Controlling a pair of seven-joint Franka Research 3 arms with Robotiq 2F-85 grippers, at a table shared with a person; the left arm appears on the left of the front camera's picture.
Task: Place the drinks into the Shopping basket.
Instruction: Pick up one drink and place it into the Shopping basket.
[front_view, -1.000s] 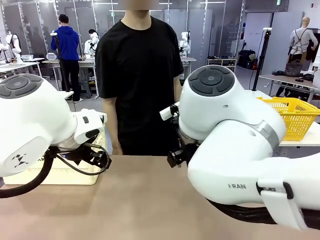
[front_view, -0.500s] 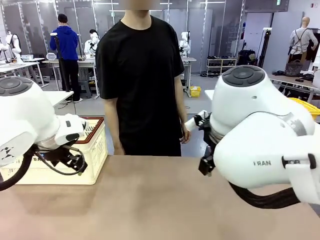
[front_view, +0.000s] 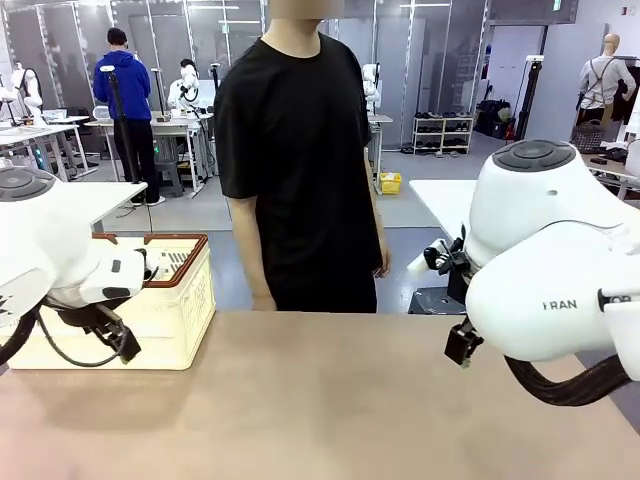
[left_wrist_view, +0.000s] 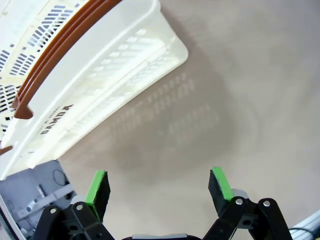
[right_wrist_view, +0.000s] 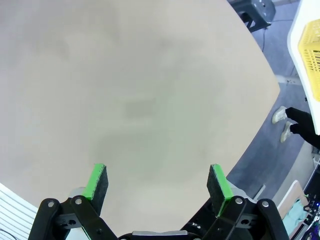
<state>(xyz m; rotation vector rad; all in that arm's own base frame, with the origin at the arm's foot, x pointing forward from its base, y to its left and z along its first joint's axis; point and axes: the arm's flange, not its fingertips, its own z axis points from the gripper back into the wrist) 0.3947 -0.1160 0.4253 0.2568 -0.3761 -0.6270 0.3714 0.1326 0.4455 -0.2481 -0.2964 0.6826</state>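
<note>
The Shopping basket (front_view: 183, 305), cream-white with a brown-red rim, stands at the table's left end near the far edge. In the left wrist view the Shopping basket (left_wrist_view: 107, 70) lies at the upper left with its printed side showing. My left gripper (left_wrist_view: 159, 187) hangs open over bare tabletop beside it, nothing between its green pads (left_wrist_view: 98, 190). My right gripper (right_wrist_view: 158, 181) is open too, above bare table near the table's edge. The drinks are out of view.
A person in a black shirt (front_view: 295, 150) stands at the far side, arms down. My left arm (front_view: 55, 260) covers part of the Shopping basket, my right arm (front_view: 550, 290) bulks at the right. A yellow mesh basket (right_wrist_view: 311, 47) sits on a separate white table.
Both arms have swung outward, the left one leftward and the right one rightward, uncovering the Shopping basket and the middle of the table. The person has stepped slightly to the right.
</note>
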